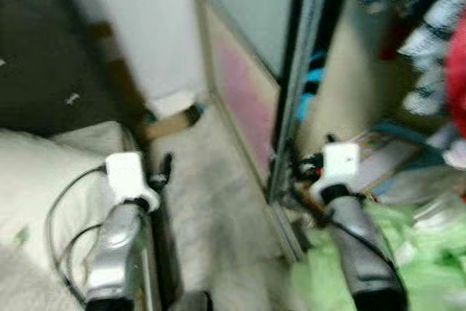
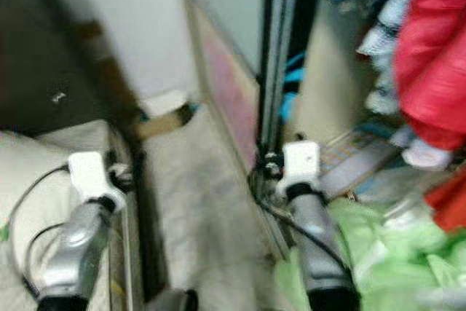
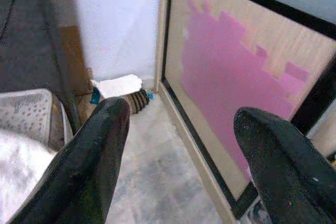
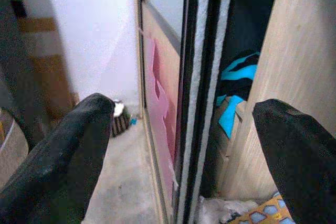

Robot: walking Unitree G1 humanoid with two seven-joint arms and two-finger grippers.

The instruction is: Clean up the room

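Grey floor (image 1: pixel 211 202) runs toward a white wall (image 1: pixel 138 27) at 11 o'clock; sliding wardrobe door (image 1: pixel 247 85) at 1 o'clock.

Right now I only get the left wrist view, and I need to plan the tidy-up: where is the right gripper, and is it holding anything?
Observer: The right gripper is open and empty, facing the edge of the sliding door of a wardrobe.
Operator: Anything inside the wardrobe?
Observer: A turquoise and black garment sits in the dark gap behind that door.
Operator: And on the floor to the right?
Observer: Light green fabric lies crumpled beneath the right arm.
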